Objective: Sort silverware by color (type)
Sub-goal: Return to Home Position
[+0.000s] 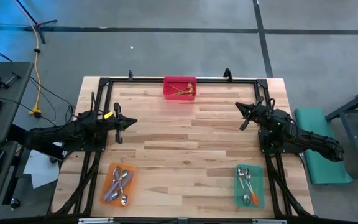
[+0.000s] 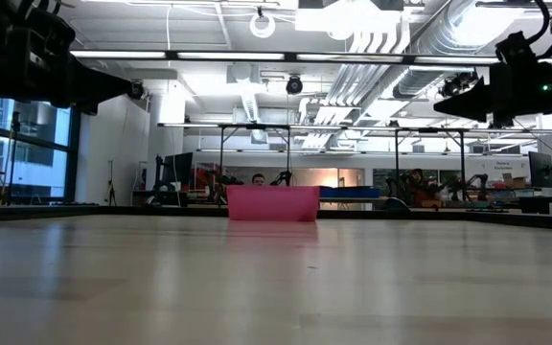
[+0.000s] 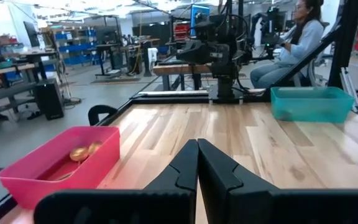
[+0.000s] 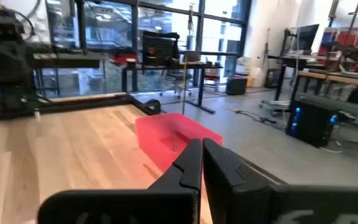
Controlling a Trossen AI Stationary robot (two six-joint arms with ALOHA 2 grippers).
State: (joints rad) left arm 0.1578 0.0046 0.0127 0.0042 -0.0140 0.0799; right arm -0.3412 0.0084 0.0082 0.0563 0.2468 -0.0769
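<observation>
Gold spoons (image 1: 180, 91) lie in the pink tray (image 1: 179, 95) at the table's far edge; their bowls (image 3: 82, 151) show over its wall. Spoons with purple-blue handles (image 1: 118, 184) lie in the orange tray (image 1: 107, 176) near left. Spoons with orange-pink handles (image 1: 248, 186) lie in the teal tray (image 1: 258, 200) near right. My left gripper (image 1: 133, 122) hovers shut at the left side, pointing level toward the right. My right gripper (image 1: 240, 107) hovers shut at the right side, pointing toward the far left.
A black frame (image 1: 179, 79) runs round the table's edges. The wide wooden middle of the table (image 1: 185, 149) lies bare between the arms. In the room beyond, a person (image 3: 294, 43) sits at a desk.
</observation>
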